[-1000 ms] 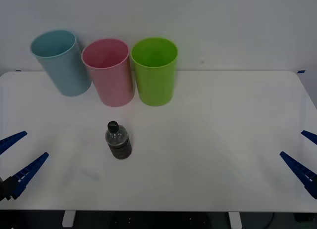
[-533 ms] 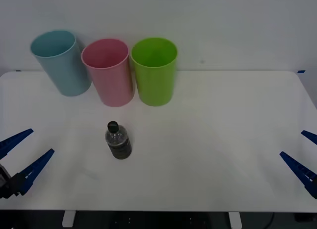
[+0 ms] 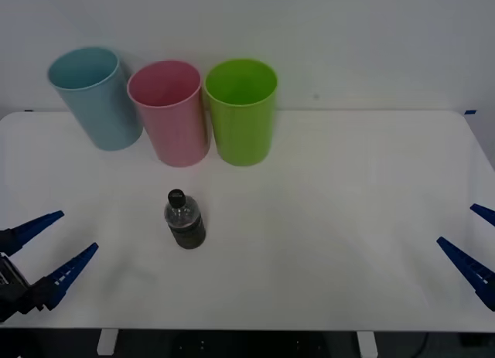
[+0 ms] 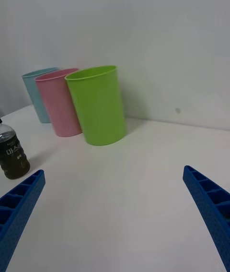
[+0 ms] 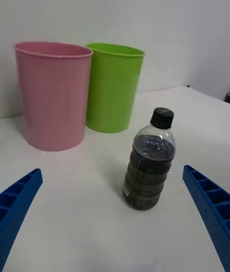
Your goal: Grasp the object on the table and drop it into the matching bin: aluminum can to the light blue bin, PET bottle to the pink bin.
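The bottle (image 3: pixel 184 220) stands upright on the table (image 3: pixel 332 188), left of centre and nearer than the three bins, touching none of them; the pink bin (image 3: pixel 170 110) sits just beyond it, with the blue bin (image 3: pixel 94 97) to the far left and the green bin (image 3: pixel 241 109) to its right, the three standing close together in a row. The left end effector (image 3: pixel 48 254) hovers at the near left edge with its fingers spread wide, the bottle lying ahead between them in its wrist view but well apart from either finger. The right end effector (image 3: pixel 473 246) waits at the near right edge, fingers apart too. The main risk is tipping: the bottle is narrow and upright, so one finger reaching it before the other would likely knock it over or send it rolling toward the bins. A grip high on the tapered shoulder or the cap (image 5: pixel 162 117) could slip; the ribbed lower body looks the safer hold. The bottle seems partly filled with dark liquid, though how heavy that makes it is hard to judge here. At the drop, the pink rim crowds its neighbours, so a release off to either side would probably land the bottle in the blue or green bin, or nudge a bin out of place.
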Robot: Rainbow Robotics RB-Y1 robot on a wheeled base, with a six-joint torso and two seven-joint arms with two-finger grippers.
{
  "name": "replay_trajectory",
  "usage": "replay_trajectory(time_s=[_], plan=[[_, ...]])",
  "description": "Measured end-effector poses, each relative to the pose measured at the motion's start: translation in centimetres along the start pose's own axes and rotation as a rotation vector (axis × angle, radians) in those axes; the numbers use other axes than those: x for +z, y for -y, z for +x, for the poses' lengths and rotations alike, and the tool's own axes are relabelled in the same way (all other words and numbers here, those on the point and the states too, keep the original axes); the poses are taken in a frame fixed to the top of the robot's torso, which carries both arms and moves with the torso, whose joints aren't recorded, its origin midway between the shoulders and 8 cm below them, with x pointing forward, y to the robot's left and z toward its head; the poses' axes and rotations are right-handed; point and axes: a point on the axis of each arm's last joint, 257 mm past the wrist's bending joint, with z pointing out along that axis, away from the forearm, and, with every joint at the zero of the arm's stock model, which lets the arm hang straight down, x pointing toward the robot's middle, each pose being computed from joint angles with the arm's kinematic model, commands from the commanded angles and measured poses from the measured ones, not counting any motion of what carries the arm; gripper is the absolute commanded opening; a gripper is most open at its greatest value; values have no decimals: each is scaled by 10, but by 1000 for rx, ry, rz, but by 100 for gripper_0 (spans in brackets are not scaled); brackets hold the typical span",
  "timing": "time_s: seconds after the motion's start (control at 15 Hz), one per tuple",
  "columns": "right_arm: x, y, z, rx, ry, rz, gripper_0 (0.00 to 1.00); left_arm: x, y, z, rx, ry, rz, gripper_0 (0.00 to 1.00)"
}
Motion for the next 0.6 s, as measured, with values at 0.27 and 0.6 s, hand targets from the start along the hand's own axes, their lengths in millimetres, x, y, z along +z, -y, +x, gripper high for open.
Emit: replay_trajectory(time_s=[0.27, 0.6], plan=[[0, 0, 0, 0, 0, 0, 100, 7, 5, 18, 24, -39, 11, 100], [0, 0, 0, 0, 0, 0, 100, 23, 2, 49, 86, -51, 21, 100]])
